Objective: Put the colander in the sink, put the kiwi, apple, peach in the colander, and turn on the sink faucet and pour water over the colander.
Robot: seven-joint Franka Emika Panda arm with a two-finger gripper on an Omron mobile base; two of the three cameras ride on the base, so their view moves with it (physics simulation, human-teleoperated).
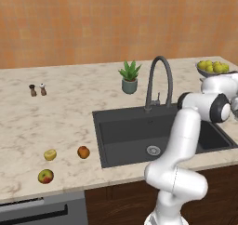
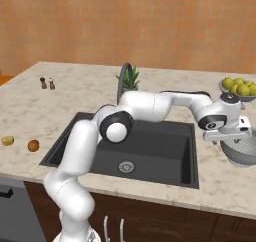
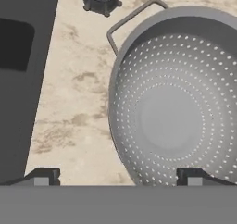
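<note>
Colander (image 3: 173, 112) first, since nothing else in this job can start until it's in the sink (image 2: 150, 151). Right now it's sitting on the counter (image 1: 60, 108) just off the sink's right edge, empty, with its thin wire handle (image 3: 132, 19) pointing away from the basin's front. My gripper (image 3: 118, 177) is hovering right above it with the jaws spread as wide as they go, holding nothing.

From the hand view, one fingertip lines up over the bowl's inside and the other over bare counter beside it, so the near rim falls between them. That's about what I want, I think: come straight down so the wall of the bowl sits between the pads, then close. The metal looks thin and slick, so I'd pinch well below the lip rather than right at the edge, or it may tip and swing once lifted. Grabbing the handle looks fiddlier to me.

Further along the counter from the colander, the stemmed fruit bowl (image 2: 239, 88) stands close behind it, so I'd lift up before swinging over.

Way over past the sink's left side sit the kiwi (image 1: 50, 155), peach (image 1: 83, 152) and apple (image 1: 45, 176). The faucet (image 1: 159, 80) rises behind the sink.
</note>
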